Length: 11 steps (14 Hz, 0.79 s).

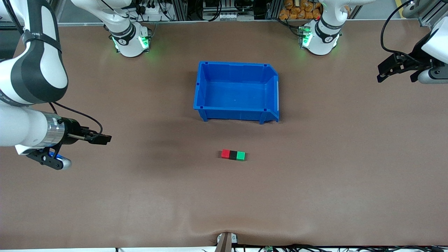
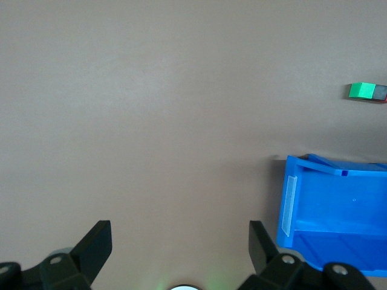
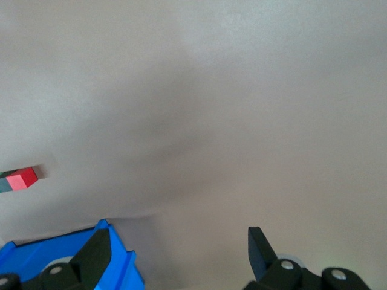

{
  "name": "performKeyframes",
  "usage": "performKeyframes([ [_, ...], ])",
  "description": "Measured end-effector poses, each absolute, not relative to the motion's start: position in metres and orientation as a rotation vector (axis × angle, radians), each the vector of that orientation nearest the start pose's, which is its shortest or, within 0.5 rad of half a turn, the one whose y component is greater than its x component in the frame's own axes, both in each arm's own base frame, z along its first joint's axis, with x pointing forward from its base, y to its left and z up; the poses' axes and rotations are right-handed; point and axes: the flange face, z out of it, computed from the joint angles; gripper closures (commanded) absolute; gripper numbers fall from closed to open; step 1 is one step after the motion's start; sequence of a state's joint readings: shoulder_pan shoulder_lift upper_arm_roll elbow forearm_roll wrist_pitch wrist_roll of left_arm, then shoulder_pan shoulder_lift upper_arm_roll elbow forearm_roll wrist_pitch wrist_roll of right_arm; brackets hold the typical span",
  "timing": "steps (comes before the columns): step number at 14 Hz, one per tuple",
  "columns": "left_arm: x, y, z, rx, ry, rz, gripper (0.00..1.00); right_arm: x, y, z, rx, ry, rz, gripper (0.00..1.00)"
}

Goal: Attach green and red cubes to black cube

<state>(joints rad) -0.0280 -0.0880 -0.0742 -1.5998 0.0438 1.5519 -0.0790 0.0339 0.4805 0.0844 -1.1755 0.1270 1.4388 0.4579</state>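
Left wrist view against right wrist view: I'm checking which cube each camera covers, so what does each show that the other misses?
Only the left wrist view shows the green cube, with a sliver of the black cube beside it. Only the right wrist view shows more than a sliver of the red cube. Both share the bare table, part of the blue bin, and their own open pincer, left pincer and right pincer, each holding nothing.
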Motion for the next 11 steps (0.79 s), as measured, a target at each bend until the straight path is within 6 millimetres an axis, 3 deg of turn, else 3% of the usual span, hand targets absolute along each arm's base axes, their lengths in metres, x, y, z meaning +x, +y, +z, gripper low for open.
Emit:
performKeyframes([
  [7,0.523,-0.051,0.657,-3.094,0.033,-0.068,0.0,0.653,0.054,0.531,-3.01,0.392,0.35,0.0],
  [11,0.523,-0.051,0.657,-3.094,0.033,-0.068,0.0,0.639,0.054,0.55,-3.026,0.375,0.326,0.0],
])
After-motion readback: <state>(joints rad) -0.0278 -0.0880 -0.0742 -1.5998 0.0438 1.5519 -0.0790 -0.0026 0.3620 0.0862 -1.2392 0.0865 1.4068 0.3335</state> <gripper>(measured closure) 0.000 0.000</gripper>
